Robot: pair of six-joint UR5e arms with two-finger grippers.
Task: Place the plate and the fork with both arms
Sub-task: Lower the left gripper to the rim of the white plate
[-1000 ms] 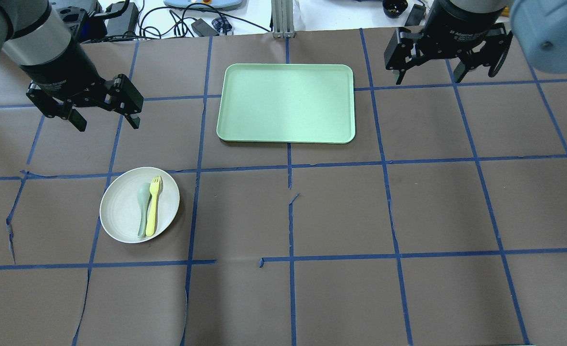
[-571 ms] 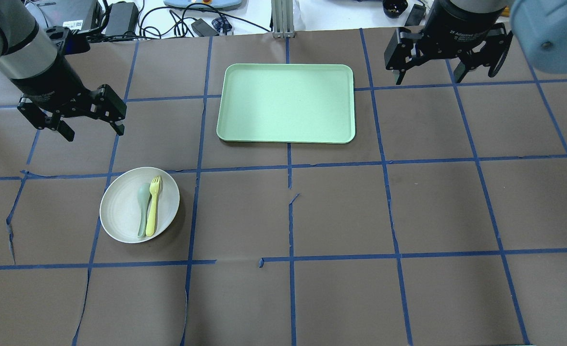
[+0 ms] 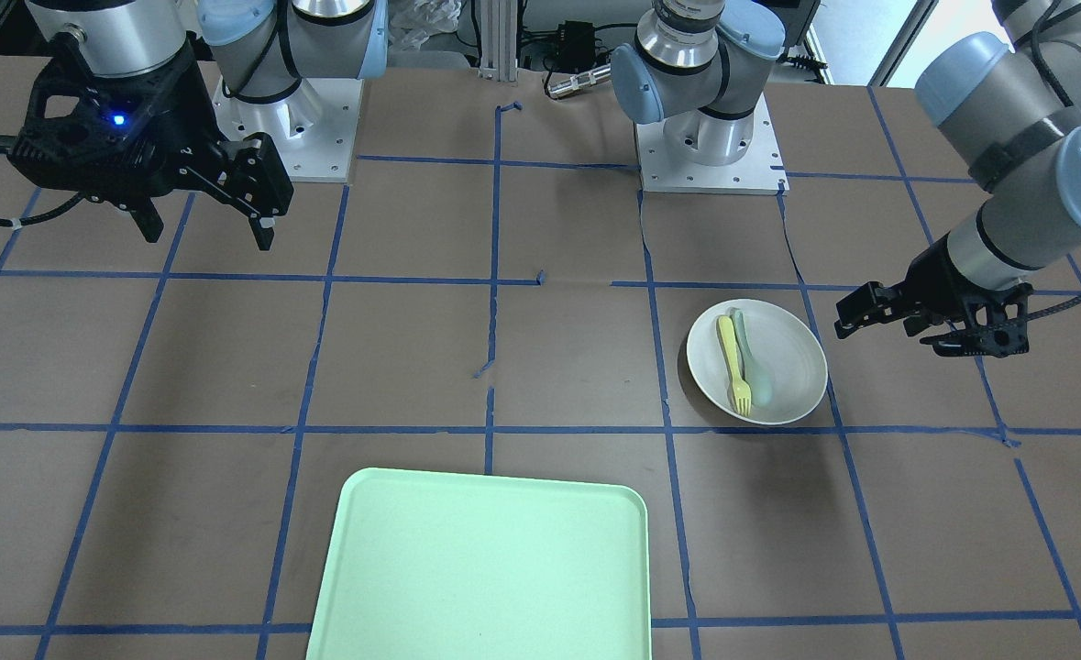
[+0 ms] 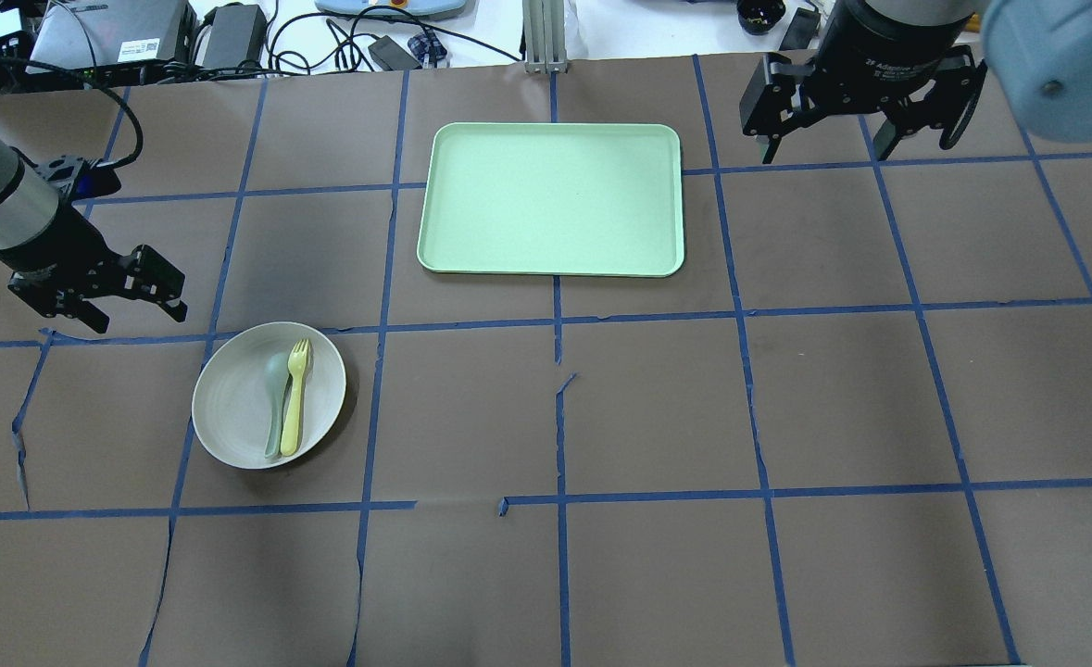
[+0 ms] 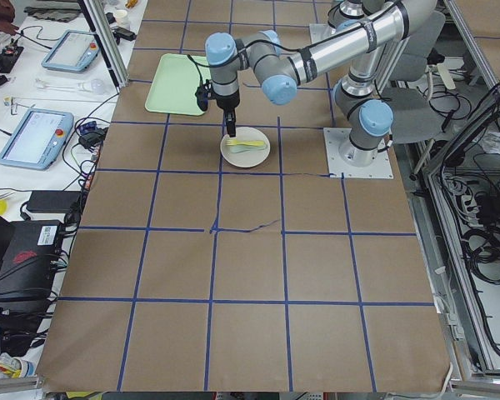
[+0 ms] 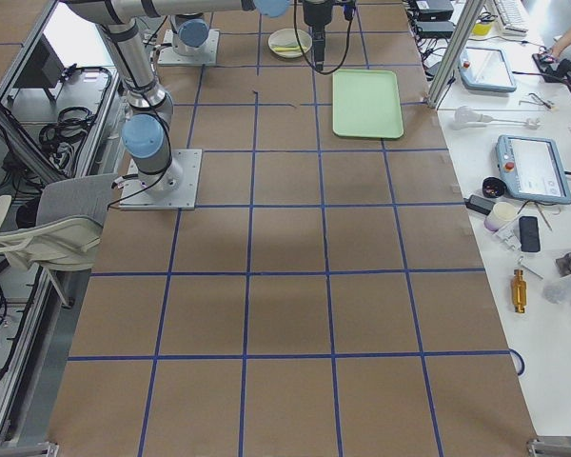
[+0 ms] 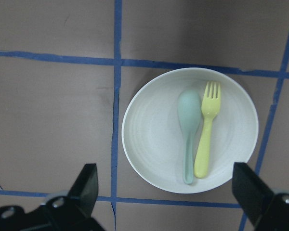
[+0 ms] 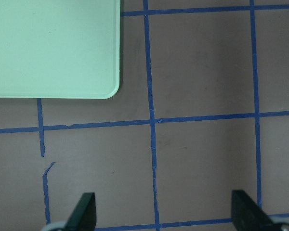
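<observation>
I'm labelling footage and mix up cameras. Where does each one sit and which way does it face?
Front-facing: across the table, facing the robot's bases; left arm at right, plate, tray.
Overhead: behind the robot, looking forward and down; left gripper, right gripper.
Exterior left: table's end; left arm nearest.
Exterior right: opposite end; right arm nearest.
Left wrist: down on fork and spoon; own fingertips.
Right wrist: down on tray corner; own fingertips.
Front-facing and overhead share plate and tray.

The table (image 4: 657,398), covered in brown paper divided into squares by blue tape lines (image 4: 916,306), carries the off-white plate (image 4: 226,408) on the robot's left, the mint-green tray (image 4: 550,199) flat at the far centre, well apart, plus the left base plate (image 3: 755,174) and the right base plate (image 3: 334,147)
</observation>
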